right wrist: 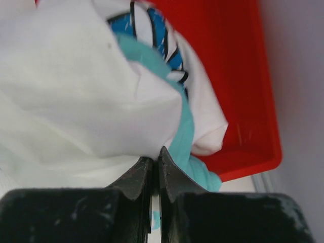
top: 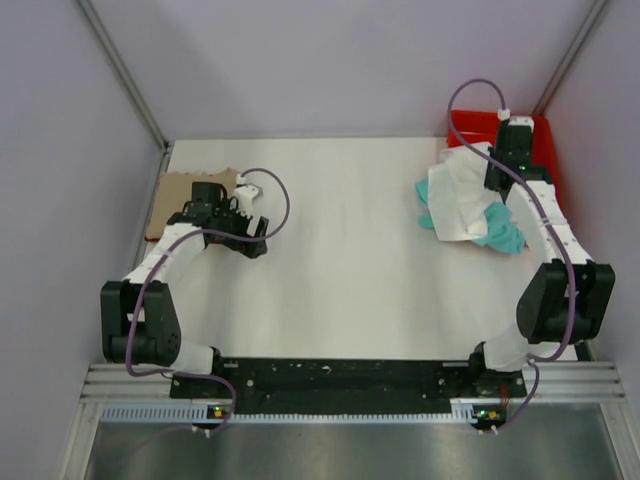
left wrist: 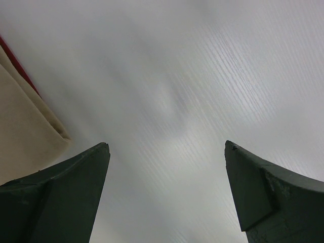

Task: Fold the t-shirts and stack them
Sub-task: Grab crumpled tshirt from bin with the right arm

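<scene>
Three t-shirts show in the top external view, all on one white bench (top: 340, 270). One tan t-shirt (top: 180, 200) lies flat at the far left, partly under the wrist of the left arm (top: 165, 255). One white t-shirt (top: 458, 195) and one teal t-shirt (top: 505, 235) are bunched together at the far right. They spill from the near-left rim of the single red bin (top: 545, 135) onto the bench. Teal pokes out in two places, at the heap's left edge and at its near right. The right arm (top: 548, 215) runs up the right side, its end over the white cloth at the bin's rim. That makes two arms, well apart from each other.

In the left wrist view, the two dark left fingers (left wrist: 76, 192) stand wide apart, released, with only bare bench between them. One folded corner of the tan t-shirt, its edge rounded, lies at the left, near the left-hand finger but not touching it. One thin red strip (left wrist: 17, 66) shows along its far edge.

In the right wrist view, the two right fingers (right wrist: 129, 185) are clenched tip to tip, with only a thin slit between them. They nip the lower edge of a fold of the white t-shirt, whose blue-and-black print shows at the top. One teal band runs down across the white cloth to the right-hand fingertip. Whether the teal t-shirt is also caught, I cannot tell. The red bin fills the space behind the cloth on the right.
</scene>
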Available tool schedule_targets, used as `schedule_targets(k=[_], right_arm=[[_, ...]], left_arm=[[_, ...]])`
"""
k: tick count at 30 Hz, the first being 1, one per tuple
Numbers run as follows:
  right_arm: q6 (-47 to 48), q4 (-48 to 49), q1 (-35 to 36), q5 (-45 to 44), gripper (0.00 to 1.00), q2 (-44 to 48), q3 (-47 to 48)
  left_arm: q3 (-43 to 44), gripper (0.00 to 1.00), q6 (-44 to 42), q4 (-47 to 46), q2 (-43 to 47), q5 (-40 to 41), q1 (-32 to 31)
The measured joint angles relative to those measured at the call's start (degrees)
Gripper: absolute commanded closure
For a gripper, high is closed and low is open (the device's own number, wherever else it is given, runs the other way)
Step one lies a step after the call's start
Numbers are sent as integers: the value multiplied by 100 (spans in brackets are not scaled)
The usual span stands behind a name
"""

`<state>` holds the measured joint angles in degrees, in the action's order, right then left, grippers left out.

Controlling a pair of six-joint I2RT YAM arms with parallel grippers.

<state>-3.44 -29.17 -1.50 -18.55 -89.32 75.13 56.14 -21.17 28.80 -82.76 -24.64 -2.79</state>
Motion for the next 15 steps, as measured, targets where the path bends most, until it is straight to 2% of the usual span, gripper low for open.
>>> schedule_targets(k=[4, 8, 11, 15], right_arm=[[79, -142, -68, -358, 100, 195, 1104], [103, -142, -216, -393, 100, 422, 2752], [138, 201, -323, 184, 100, 640, 3648], [-188, 1270, -354, 1720, 100, 977, 4328]], left_arm=[[0, 1, 0, 2, 0, 0, 0], [0, 1, 0, 13, 0, 0, 0], [0, 1, 4, 28, 0, 7, 0], [20, 1, 22, 39, 0, 116, 0]])
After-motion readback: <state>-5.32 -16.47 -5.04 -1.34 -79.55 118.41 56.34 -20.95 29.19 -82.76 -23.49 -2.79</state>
